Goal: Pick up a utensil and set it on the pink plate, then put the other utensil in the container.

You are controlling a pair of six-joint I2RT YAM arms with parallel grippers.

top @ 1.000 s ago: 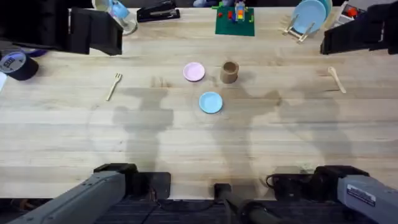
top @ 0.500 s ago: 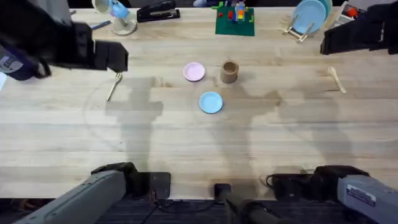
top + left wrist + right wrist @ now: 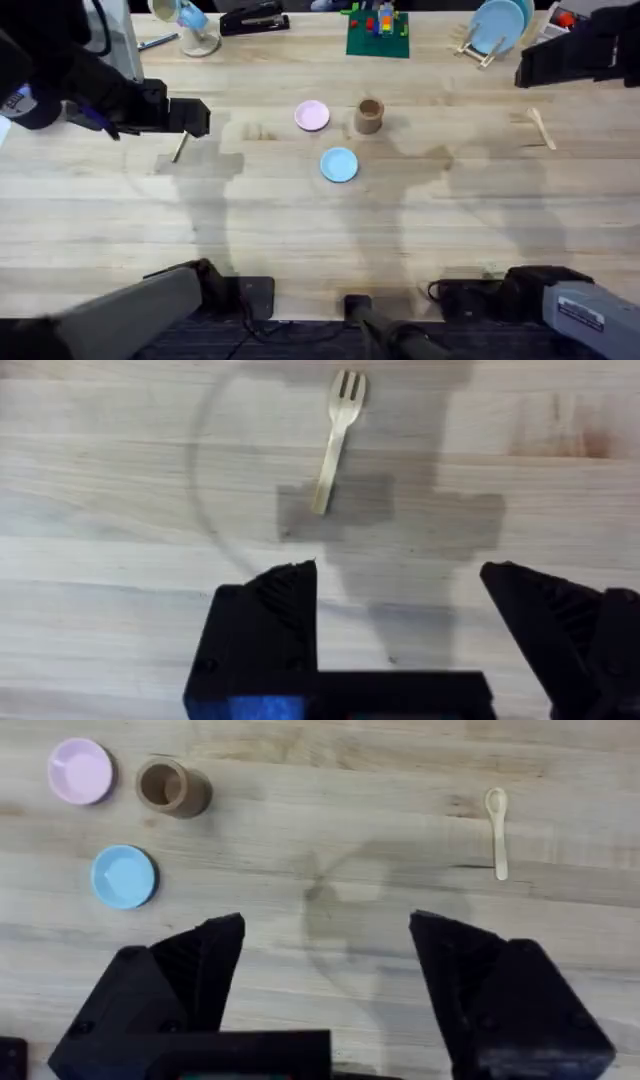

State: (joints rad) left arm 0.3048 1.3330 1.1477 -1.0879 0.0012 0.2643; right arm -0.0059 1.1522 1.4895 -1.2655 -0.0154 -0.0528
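Note:
The wooden fork (image 3: 335, 440) lies flat on the table at the left, its tines pointing away from my open left gripper (image 3: 400, 595), which hovers above it. From overhead, the left gripper (image 3: 190, 117) covers the fork's tines and only the handle (image 3: 179, 148) shows. The pink plate (image 3: 312, 115) sits mid-table with the brown container (image 3: 369, 115) upright just to its right. The wooden spoon (image 3: 541, 128) lies at the far right. My right gripper (image 3: 325, 950) is open and empty, high above the table, with the spoon (image 3: 497, 818), container (image 3: 172, 786) and pink plate (image 3: 80, 770) below it.
A light blue plate (image 3: 339, 164) lies just in front of the pink plate and container. Along the back edge are a stapler (image 3: 254, 18), a green brick baseplate (image 3: 378, 33) and a rack holding a blue plate (image 3: 497, 27). A tape roll (image 3: 25, 103) sits at the far left.
My left arm has come down and toward the front over the fork, now covering its tines. The right arm and all table objects have stayed put.

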